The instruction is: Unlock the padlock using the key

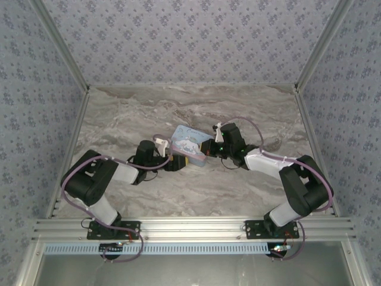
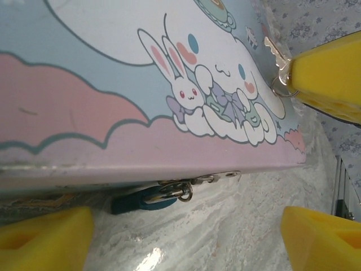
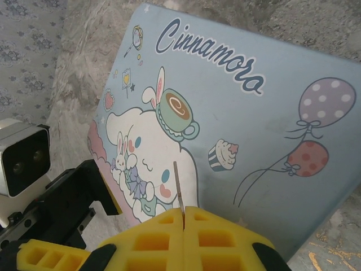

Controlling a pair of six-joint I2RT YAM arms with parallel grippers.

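Soft, even light with faint shadows on the tabletop [image 1: 196, 190] in the overhead view. In the left wrist view a white glare spot sits bottom centre; the yellow pads [image 2: 45, 240] in the lower corners are blurred.

Singles among the objects, pairs on the robot.
One tin box [image 1: 189, 146], one padlock [image 2: 141, 199], one key [image 2: 273, 49], one key ring [image 2: 280, 84] and one desk [image 1: 196, 107]; two arms, a left arm [image 1: 98, 179] and a right arm [image 1: 303, 187], each with two yellow fingers [image 2: 45, 240], four in all.
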